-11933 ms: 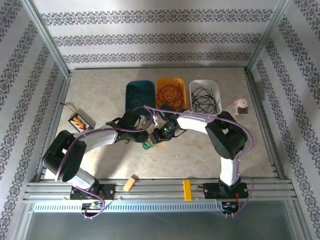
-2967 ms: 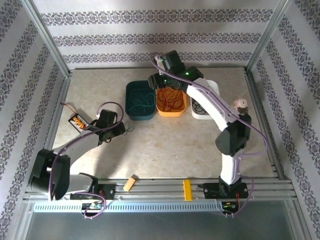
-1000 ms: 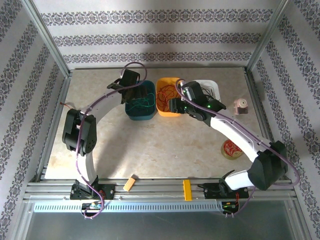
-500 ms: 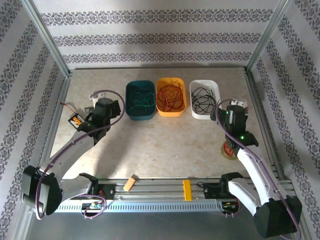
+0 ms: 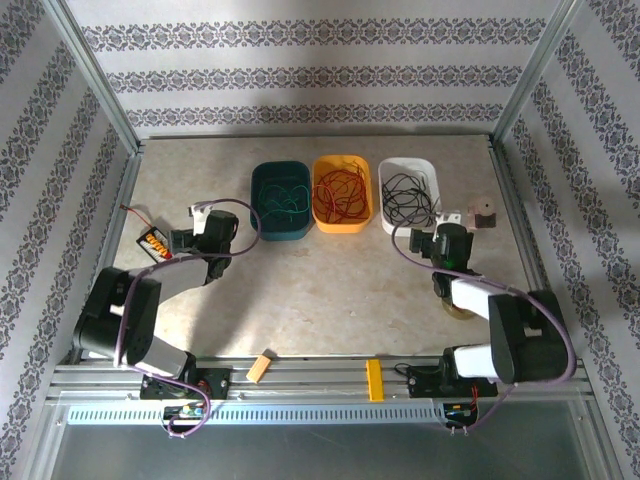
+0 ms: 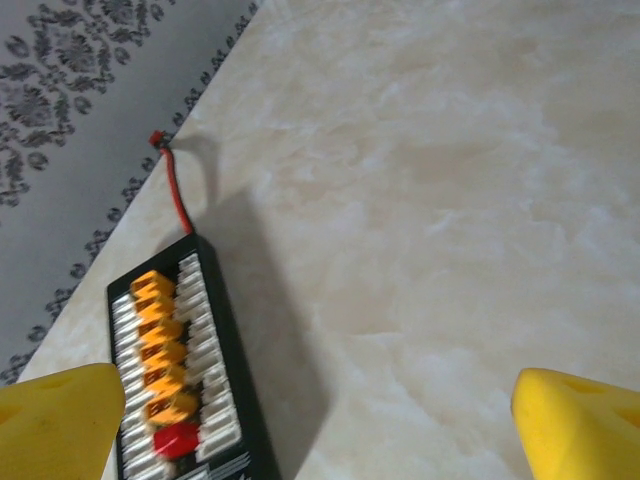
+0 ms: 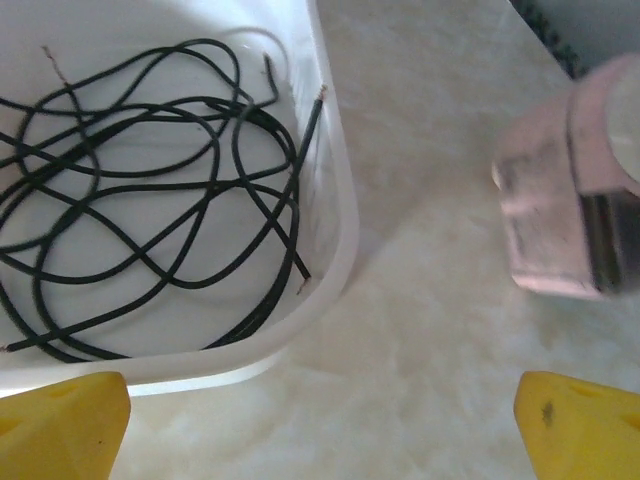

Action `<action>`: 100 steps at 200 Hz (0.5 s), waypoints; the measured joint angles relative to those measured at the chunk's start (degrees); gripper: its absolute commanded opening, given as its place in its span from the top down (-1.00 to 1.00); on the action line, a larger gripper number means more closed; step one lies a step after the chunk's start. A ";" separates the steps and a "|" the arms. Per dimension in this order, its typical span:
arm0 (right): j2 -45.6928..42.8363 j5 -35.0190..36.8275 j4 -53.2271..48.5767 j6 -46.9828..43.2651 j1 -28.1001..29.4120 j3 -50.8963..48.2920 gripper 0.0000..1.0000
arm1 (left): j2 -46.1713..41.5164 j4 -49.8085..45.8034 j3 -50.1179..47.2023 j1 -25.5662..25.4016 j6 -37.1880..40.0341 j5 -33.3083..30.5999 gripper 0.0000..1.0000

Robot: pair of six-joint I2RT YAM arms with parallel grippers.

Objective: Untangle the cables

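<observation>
Seemingly the work is done: green cables [image 5: 281, 197] lie in the teal bin [image 5: 283, 232], red cables [image 5: 341, 190] in the orange bin [image 5: 343, 226], black cables [image 7: 150, 200] in the white bin [image 7: 340, 205], while the left claw [image 6: 320, 425] and right claw [image 7: 320, 425] hang spread wide, holding nothing.

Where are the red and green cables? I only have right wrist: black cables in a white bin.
Observer: The red cables are piled in the orange bin.
Operator: Green?
Observer: The green cables are in the teal bin, on the orange bin's left.
Operator: Left gripper holding anything?
Observer: No. The left gripper is wide apart over bare table, with a battery box beside it.
</observation>
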 measured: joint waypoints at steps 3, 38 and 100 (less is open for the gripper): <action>0.87 -0.81 1.53 -0.07 -0.17 0.04 -0.97 | 0.33 1.09 -0.26 0.11 0.31 0.42 -0.99; 7.93 -10.88 15.04 -0.13 -5.44 -1.51 -0.97 | 1.66 13.31 -3.54 3.10 6.32 7.96 -0.99; 8.17 -17.70 20.92 -0.17 -6.38 -1.68 -0.97 | 4.33 35.23 -14.64 12.70 8.41 28.30 -0.99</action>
